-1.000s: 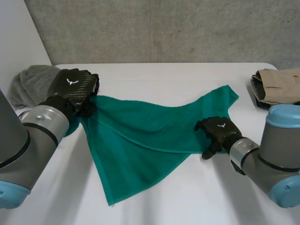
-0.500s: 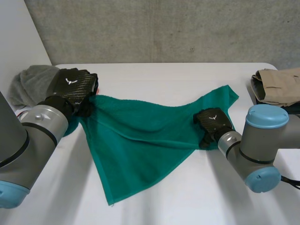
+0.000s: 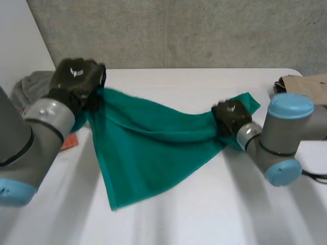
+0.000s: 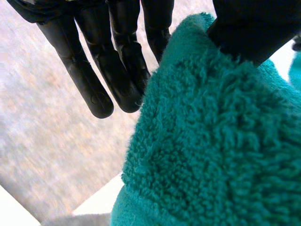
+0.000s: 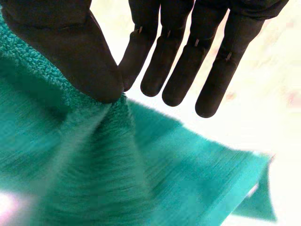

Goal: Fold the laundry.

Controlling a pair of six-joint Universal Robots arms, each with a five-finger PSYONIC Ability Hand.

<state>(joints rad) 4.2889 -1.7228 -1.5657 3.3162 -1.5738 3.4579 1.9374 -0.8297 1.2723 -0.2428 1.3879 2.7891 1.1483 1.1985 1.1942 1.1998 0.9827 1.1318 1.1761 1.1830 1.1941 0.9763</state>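
Two hands share one teal terry towel [image 3: 153,148], held up between them over the white table [image 3: 179,81], I judge to spread it flat for folding. Beside a crumpled grey cloth [image 3: 28,87], my left hand [image 3: 76,76] pinches a fluffy corner between thumb and straight fingers [image 4: 117,70]. The looped pile sags in soft diagonal folds, its lowest corner down at the table. My right hand [image 3: 231,113] nips the opposite end, thumb against fingers [image 5: 178,70], near a folded beige garment [image 3: 304,81].

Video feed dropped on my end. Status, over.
Left hand pinches green towel at a corner, right hand near the far corner. Towel stretched between them, loose corner on table. Grey cloth by left hand, beige garment far right.
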